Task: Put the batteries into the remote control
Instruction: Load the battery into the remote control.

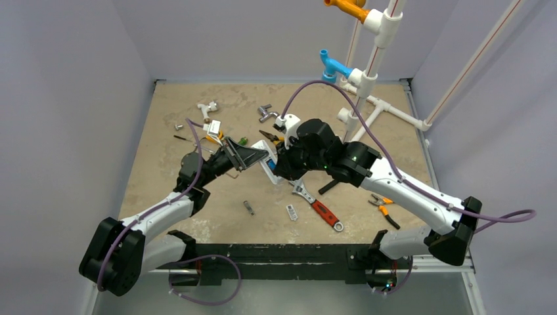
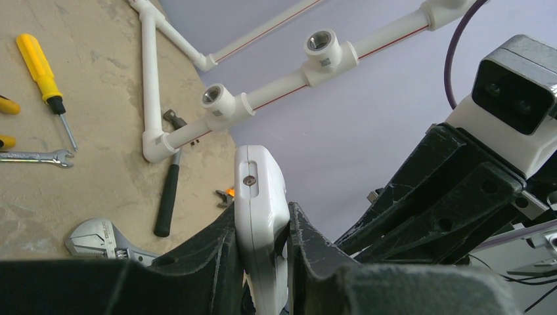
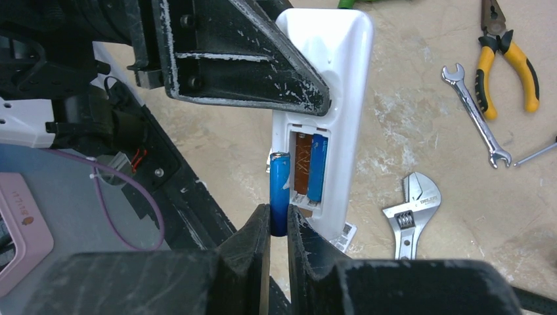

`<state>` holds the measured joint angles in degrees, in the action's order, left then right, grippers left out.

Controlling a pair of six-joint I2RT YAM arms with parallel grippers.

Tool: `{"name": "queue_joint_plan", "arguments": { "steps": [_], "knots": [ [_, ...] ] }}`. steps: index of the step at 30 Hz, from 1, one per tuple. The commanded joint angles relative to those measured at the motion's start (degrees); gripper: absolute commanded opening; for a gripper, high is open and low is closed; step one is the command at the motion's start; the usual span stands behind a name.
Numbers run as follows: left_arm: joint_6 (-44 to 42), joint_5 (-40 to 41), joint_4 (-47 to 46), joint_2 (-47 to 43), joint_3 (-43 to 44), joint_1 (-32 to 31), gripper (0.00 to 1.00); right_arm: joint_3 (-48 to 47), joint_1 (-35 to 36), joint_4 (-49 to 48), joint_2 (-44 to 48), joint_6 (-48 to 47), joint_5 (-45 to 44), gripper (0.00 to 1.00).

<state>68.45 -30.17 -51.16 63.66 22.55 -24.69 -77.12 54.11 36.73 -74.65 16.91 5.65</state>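
Pinched in the nearly closed right gripper (image 3: 278, 223): small blue cylindrical battery (image 3: 280, 187), upright, just beside the open back recess of the white rectangular plastic remote (image 3: 335, 98). Inside the recess, another blue cell (image 3: 317, 167). Remote clamped tight in the left gripper (image 2: 263, 226).

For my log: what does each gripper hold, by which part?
Left gripper: white plastic remote control, across its flat faces. Right gripper: blue cylindrical battery, by its lower end.

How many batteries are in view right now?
2. The right gripper pinches one battery beside the remote control; a second battery sits in the remote's open recess. Others may be hidden.
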Motion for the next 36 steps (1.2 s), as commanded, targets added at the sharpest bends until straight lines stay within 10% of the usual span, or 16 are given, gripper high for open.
{"name": "queue_joint_plan", "arguments": {
  "steps": [1, 36],
  "knots": [
    [0.95, 0.44, -2.15, -0.73, 1.01, -0.54, 0.00, -1.62, 0.03, 1.11, -1.24, 0.75, -0.93, 0.00],
    [1.10, 0.85, -2.12, -1.04, 0.70, -0.47, 0.00, -4.36, -0.58, 1.85, -6.03, 1.63, -3.04, 0.00]
  ]
}}
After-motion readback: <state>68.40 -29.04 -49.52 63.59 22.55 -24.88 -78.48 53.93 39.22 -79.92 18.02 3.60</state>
